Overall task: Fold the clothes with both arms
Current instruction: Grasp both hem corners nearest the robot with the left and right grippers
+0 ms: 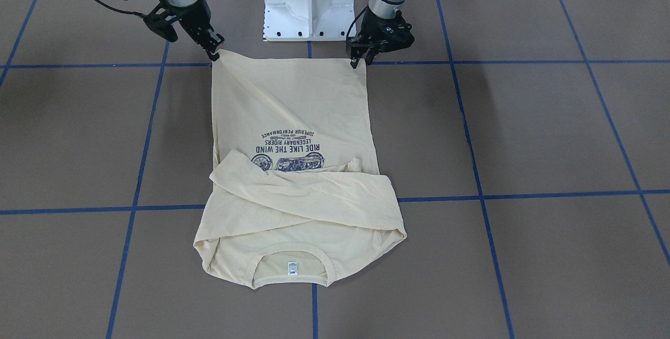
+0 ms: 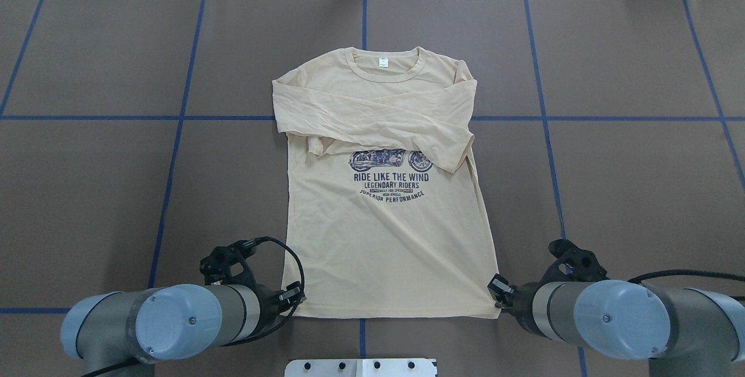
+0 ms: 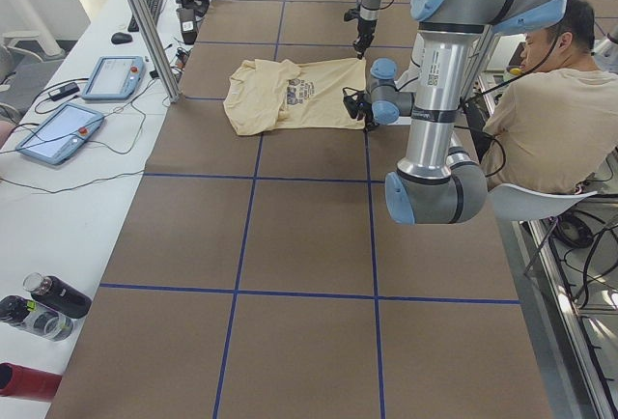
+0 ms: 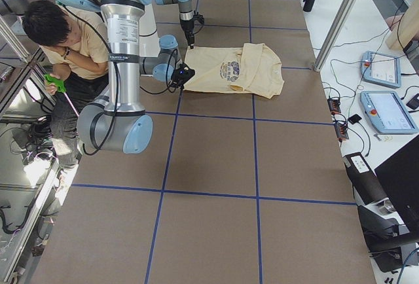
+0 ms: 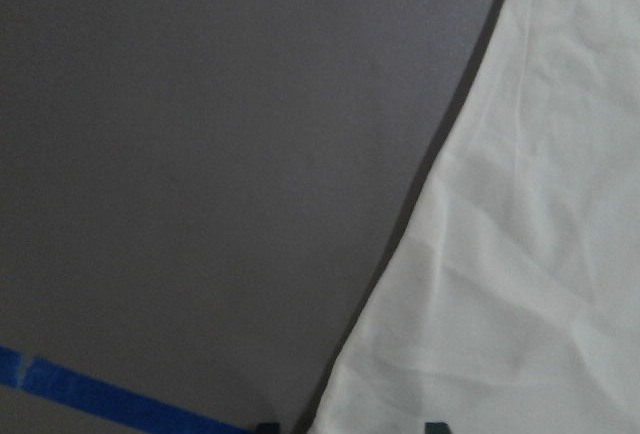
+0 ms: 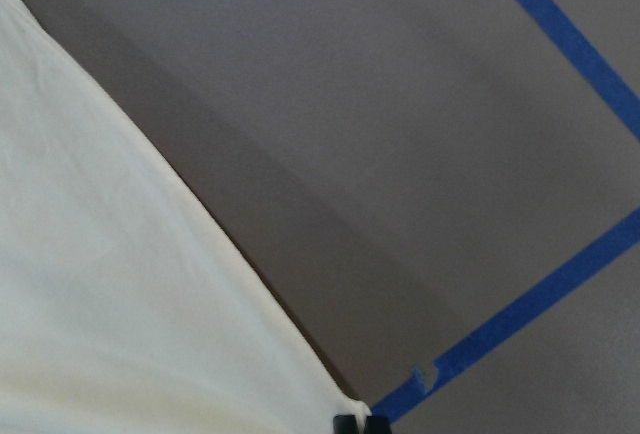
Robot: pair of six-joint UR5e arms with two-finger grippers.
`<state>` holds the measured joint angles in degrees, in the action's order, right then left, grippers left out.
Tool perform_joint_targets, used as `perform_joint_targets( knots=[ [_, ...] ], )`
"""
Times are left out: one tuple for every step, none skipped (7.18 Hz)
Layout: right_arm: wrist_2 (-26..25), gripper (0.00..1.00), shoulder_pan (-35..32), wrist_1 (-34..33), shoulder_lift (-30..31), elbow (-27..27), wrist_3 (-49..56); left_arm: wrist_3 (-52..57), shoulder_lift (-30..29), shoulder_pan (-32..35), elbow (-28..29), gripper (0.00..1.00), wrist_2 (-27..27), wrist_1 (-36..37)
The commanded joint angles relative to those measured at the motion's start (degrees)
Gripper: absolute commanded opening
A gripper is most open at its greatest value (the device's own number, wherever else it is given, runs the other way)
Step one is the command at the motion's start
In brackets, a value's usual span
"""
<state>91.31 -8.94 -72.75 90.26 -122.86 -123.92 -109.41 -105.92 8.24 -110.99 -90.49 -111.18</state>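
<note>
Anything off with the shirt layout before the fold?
Nothing damaged. The T-shirt lies flat, but its crossed sleeves slant and cover the top of the motorcycle print. Right gripper pinches its hem corner; left gripper is open at its own.

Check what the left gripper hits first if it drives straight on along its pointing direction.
Probably the T-shirt hem corner between the left gripper's open jaws; table right beneath. Height gap unclear.

On the T-shirt (image 2: pixel 390 249), crossed sleeves (image 2: pixel 372 124) hide part of the print (image 2: pixel 391 178); neck label (image 2: pixel 382 63) unreadable.
</note>
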Motion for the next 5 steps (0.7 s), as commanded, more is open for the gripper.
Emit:
perform_joint_targets(
  knots=[
    [-0.08, 0.0, 0.06, -0.02, 0.0, -0.01, 0.0, -0.1, 0.18, -0.07, 0.07, 0.54, -0.04, 0.09],
    [-0.08, 0.0, -0.02, -0.02, 0.0, -0.01, 0.0, -0.1, 0.18, -0.15, -0.02, 0.54, -0.04, 0.09],
    [0.01, 0.0, 0.06, -0.02, 0.0, -0.01, 0.0, -0.1, 0.18, -0.5, 0.07, 0.54, -0.04, 0.09],
    [0.01, 0.0, 0.06, -0.02, 0.0, -0.01, 0.0, -0.1, 0.18, -0.77, -0.45, 0.52, -0.04, 1.92],
    [0.01, 0.0, 0.06, -0.02, 0.0, -0.01, 0.08, -0.97, 0.1, -0.86, -0.55, 0.43, -0.04, 2.37]
  ],
)
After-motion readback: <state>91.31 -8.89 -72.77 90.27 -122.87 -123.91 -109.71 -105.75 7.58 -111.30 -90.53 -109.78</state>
